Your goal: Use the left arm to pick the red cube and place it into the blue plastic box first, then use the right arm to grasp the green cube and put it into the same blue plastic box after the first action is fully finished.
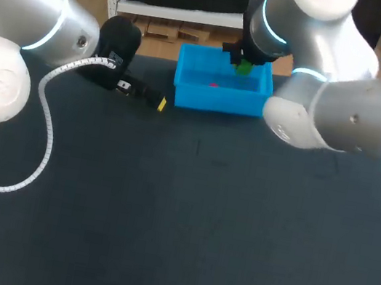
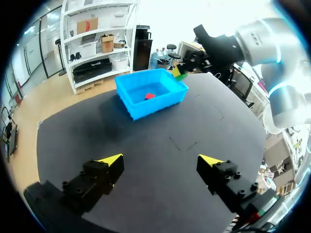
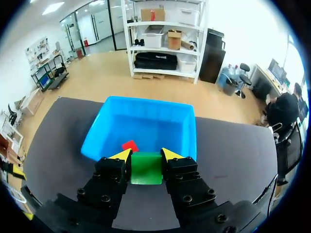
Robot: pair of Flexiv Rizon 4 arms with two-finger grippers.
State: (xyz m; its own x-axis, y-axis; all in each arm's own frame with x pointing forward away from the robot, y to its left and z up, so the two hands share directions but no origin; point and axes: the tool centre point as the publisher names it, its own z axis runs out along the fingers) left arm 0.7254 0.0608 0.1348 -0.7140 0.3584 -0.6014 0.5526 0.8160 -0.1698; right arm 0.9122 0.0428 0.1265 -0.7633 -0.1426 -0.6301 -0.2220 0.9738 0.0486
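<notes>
Over blue box (image 3: 155,124) edge, green cube (image 3: 146,168) held

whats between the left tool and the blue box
Nothing but bare table between the left tool and the blue box, as the left wrist view shows.

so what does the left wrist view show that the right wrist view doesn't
Only the left wrist view: the left gripper close up, open and empty, and the right arm from outside. Only the right wrist view: the right gripper close up, both fingers pressing the green cube from two sides. Both: the blue box with the red cube inside, and the green cube.
</notes>
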